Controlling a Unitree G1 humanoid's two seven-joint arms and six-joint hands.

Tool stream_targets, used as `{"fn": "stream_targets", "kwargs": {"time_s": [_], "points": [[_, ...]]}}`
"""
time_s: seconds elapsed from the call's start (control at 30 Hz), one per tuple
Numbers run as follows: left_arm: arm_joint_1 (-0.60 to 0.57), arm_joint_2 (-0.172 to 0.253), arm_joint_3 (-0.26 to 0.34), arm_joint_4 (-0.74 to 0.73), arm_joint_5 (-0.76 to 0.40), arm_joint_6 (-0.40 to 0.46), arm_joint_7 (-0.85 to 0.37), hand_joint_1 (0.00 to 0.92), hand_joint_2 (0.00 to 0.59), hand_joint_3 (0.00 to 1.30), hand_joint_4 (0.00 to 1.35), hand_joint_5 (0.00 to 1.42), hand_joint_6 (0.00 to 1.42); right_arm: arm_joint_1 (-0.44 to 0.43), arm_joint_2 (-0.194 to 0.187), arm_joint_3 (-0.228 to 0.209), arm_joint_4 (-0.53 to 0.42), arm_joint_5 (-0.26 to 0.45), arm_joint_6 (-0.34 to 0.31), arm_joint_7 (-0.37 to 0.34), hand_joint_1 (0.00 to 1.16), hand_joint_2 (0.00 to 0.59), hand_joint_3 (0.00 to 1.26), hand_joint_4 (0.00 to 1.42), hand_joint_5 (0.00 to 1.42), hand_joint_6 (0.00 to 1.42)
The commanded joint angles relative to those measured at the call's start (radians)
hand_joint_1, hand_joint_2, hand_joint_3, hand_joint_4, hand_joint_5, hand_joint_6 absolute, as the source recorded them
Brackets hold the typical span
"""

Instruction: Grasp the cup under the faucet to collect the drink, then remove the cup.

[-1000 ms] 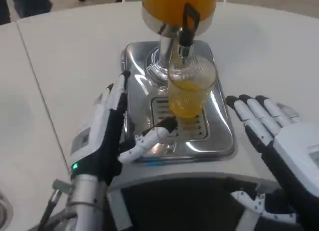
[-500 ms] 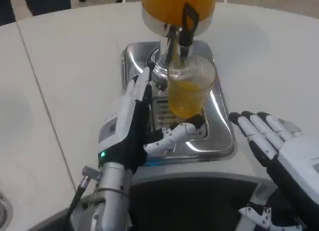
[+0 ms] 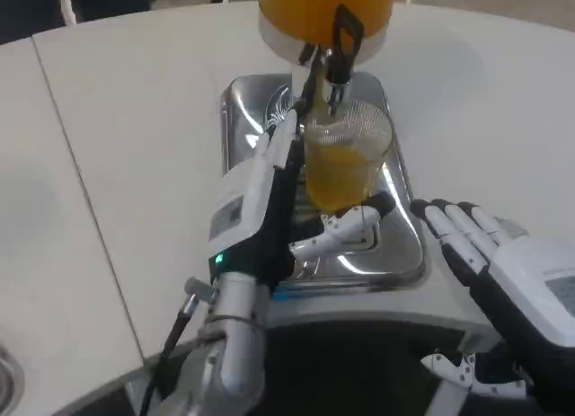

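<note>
The cup (image 3: 346, 160), part full of orange drink, stands on the steel tray (image 3: 400, 241) under our dispenser's faucet (image 3: 340, 61). Our left hand (image 3: 269, 196) flanks it, fingers released; whether they touch, we cannot tell. Our right hand (image 3: 503, 263) is held open above the tabletop (image 3: 135, 119).

Part-filled clear cup (image 3: 346, 160) under faucet (image 3: 337, 61)

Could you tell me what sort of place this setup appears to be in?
Probably a drinks station, perhaps a demo or self-service counter. An orange juice dispenser stands on a shiny metal drip tray on a white table, with a clear cup part-filled under the faucet.
</note>
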Motion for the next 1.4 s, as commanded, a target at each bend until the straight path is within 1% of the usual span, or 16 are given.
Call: {"fn": "stream_targets", "kwargs": {"time_s": [0.03, 0.27, 0.43, 0.63, 0.73, 0.77, 0.87, 0.93, 1.0, 1.17, 1.2, 1.27, 1.3, 1.33, 1.37, 1.4], "points": [[-0.035, -0.015, 0.0, 0.054, -0.013, -0.017, 0.032, 0.268, 0.045, 0.0, 0.0, 0.02, 0.05, -0.007, 0.014, 0.009, 0.001, 0.0, 0.038, 0.012, 0.65, 0.334, 0.0, 0.0, 0.0, 0.06], [-0.078, -0.039, -0.017, 0.097, 0.0, 0.02, 0.058, 0.312, 0.043, 0.0, 0.0, 0.09, 0.13, -0.018, 0.034, 0.028, -0.024, -0.01, 0.092, 0.036, 0.64, 0.329, 0.0, 0.0, 0.0, 0.06], [-0.101, -0.058, -0.028, 0.128, 0.007, 0.058, 0.075, 0.369, 0.043, 0.0, 0.0, 0.13, 0.19, -0.017, 0.033, 0.031, -0.044, -0.013, 0.123, 0.066, 0.63, 0.327, 0.0, 0.0, 0.0, 0.08], [-0.112, -0.089, -0.036, 0.142, 0.019, 0.105, 0.137, 0.385, 0.04, 0.0, 0.0, 0.17, 0.22, -0.031, 0.035, 0.031, -0.067, -0.011, 0.159, 0.1, 0.63, 0.326, 0.0, 0.0, 0.0, 0.08], [-0.117, -0.101, -0.04, 0.159, 0.015, 0.118, 0.162, 0.386, 0.039, 0.0, 0.0, 0.23, 0.3, -0.031, 0.039, 0.032, -0.07, -0.01, 0.179, 0.111, 0.62, 0.326, 0.0, 0.0, 0.0, 0.08], [-0.119, -0.107, -0.041, 0.164, 0.016, 0.122, 0.176, 0.386, 0.039, 0.0, 0.01, 0.27, 0.35, -0.03, 0.04, 0.031, -0.072, -0.007, 0.187, 0.116, 0.62, 0.326, 0.0, 0.0, 0.0, 0.08], [-0.116, -0.12, -0.053, 0.166, 0.022, 0.129, 0.213, 0.392, 0.042, 0.04, 0.1, 0.42, 0.58, -0.03, 0.036, 0.033, -0.073, -0.005, 0.195, 0.126, 0.62, 0.326, 0.0, 0.0, 0.0, 0.08], [-0.114, -0.126, -0.061, 0.168, 0.024, 0.133, 0.231, 0.393, 0.043, 0.11, 0.18, 0.52, 0.74, -0.037, 0.039, 0.037, -0.069, -0.007, 0.206, 0.13, 0.62, 0.326, 0.0, 0.0, 0.0, 0.08], [-0.114, -0.132, -0.067, 0.173, 0.028, 0.141, 0.247, 0.393, 0.043, 0.17, 0.25, 0.6, 0.85, -0.047, 0.044, 0.039, -0.06, -0.003, 0.222, 0.136, 0.62, 0.323, 0.0, 0.0, 0.0, 0.09], [-0.129, -0.149, -0.087, 0.2, 0.034, 0.156, 0.272, 0.409, 0.042, 0.26, 0.34, 0.74, 1.01, -0.063, 0.043, 0.042, -0.06, -0.007, 0.243, 0.147, 0.61, 0.328, 0.0, 0.0, 0.0, 0.09], [-0.133, -0.153, -0.091, 0.208, 0.034, 0.158, 0.28, 0.411, 0.042, 0.27, 0.36, 0.76, 1.04, -0.063, 0.047, 0.041, -0.064, -0.008, 0.252, 0.147, 0.6, 0.338, 0.0, 0.0, 0.0, 0.09], [-0.146, -0.171, -0.096, 0.234, 0.029, 0.156, 0.302, 0.428, 0.042, 0.31, 0.41, 0.86, 1.18, -0.063, 0.051, 0.039, -0.07, -0.016, 0.271, 0.154, 0.59, 0.34, 0.0, 0.0, 0.0, 0.09], [-0.151, -0.181, -0.096, 0.246, 0.025, 0.154, 0.315, 0.441, 0.042, 0.35, 0.45, 0.92, 1.26, -0.062, 0.053, 0.04, -0.071, -0.021, 0.279, 0.157, 0.59, 0.34, 0.0, 0.0, 0.0, 0.09], [-0.155, -0.187, -0.095, 0.255, 0.022, 0.151, 0.325, 0.476, 0.041, 0.43, 0.53, 1.01, 1.36, -0.066, 0.053, 0.04, -0.073, -0.019, 0.29, 0.167, 0.59, 0.34, 0.0, 0.0, 0.0, 0.09], [-0.159, -0.193, -0.095, 0.264, 0.02, 0.147, 0.342, 0.489, 0.047, 0.5, 0.63, 1.11, 1.41, -0.068, 0.056, 0.04, -0.076, -0.015, 0.299, 0.171, 0.59, 0.341, 0.0, 0.0, 0.0, 0.09], [-0.164, -0.203, -0.093, 0.278, 0.019, 0.141, 0.371, 0.5, 0.051, 0.61, 0.8, 1.22, 1.42, -0.073, 0.05, 0.044, -0.074, -0.017, 0.3, 0.178, 0.59, 0.342, 0.0, 0.0, 0.0, 0.09]]}}
